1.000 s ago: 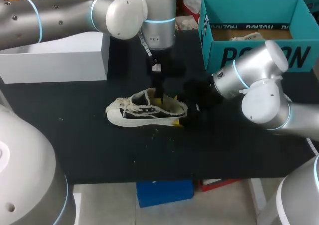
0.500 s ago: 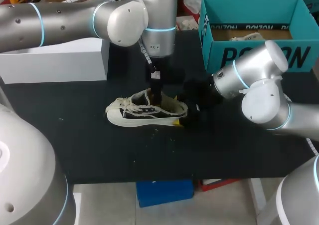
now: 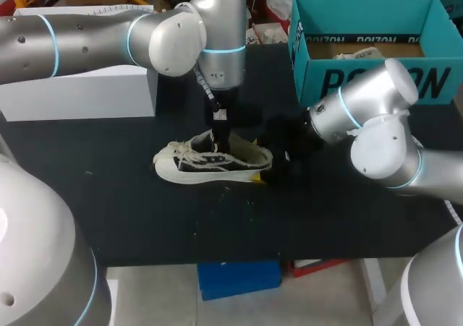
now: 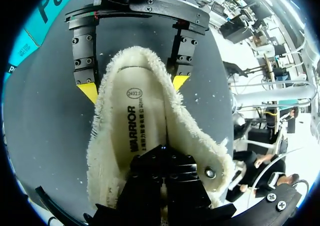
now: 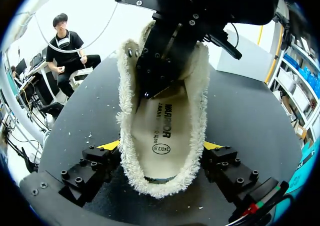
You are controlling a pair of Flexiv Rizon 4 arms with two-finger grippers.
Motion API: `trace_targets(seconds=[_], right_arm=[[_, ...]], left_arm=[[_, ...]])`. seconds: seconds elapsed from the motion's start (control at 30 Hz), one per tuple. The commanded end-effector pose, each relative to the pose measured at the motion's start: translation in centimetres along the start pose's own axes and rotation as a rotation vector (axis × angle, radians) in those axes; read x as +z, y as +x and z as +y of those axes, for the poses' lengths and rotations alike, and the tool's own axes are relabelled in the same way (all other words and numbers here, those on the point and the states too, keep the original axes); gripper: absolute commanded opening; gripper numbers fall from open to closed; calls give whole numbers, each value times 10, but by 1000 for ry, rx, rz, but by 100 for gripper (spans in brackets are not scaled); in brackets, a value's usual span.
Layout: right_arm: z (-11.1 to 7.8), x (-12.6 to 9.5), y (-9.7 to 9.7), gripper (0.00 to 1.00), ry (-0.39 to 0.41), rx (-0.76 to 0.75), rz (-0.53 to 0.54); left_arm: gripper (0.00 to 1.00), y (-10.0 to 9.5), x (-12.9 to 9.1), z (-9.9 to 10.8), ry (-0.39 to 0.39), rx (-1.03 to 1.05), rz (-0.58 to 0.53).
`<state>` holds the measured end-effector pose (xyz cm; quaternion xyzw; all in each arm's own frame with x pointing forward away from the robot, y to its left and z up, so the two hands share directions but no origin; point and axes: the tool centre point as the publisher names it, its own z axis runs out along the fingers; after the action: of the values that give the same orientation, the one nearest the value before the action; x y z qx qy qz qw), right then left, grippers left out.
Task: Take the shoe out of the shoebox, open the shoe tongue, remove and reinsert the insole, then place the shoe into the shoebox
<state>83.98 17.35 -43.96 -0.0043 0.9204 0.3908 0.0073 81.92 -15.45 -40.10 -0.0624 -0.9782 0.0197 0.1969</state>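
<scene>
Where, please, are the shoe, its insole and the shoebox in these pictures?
shoe [image 3: 206,165]: head view, on its side wall.
insole [image 4: 142,121]: left wrist view, on its printed top surface.
shoebox [image 3: 438,80]: head view, on its teal front wall.

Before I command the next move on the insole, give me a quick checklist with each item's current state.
1. The shoe is out of the shoebox and lies on the table: ok.
2. The right gripper is clamped on the heel, a yellow tip on each side: ok.
3. The left gripper is down inside the shoe opening, over the insole: ok.
4. The left gripper has hold of the insole: cannot tell, the contact is hidden.
5. The insole's heel end lies flat in the shoe: ok. The toe end is hidden.
6. The shoebox is open on top: ok.
</scene>
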Motion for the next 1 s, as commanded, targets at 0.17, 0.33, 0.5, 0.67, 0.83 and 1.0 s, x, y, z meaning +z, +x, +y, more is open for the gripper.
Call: trace_targets(seconds=[0.17,0.33,0.5,0.67,0.83,1.0], right_arm=[[0,2,0,0,3,1,-1],[0,2,0,0,3,1,-1],[0,2,0,0,3,1,-1],[0,2,0,0,3,1,-1],[0,2,0,0,3,1,-1],[0,2,0,0,3,1,-1]], left_arm=[[0,4,7,0,21,-6,5],[0,9,13,0,27,-12,11],[0,12,19,1,22,-24,12],[0,14,24,1,12,-40,-2],[0,14,28,0,-2,-48,-24],[0,13,25,-1,4,-51,-26]])
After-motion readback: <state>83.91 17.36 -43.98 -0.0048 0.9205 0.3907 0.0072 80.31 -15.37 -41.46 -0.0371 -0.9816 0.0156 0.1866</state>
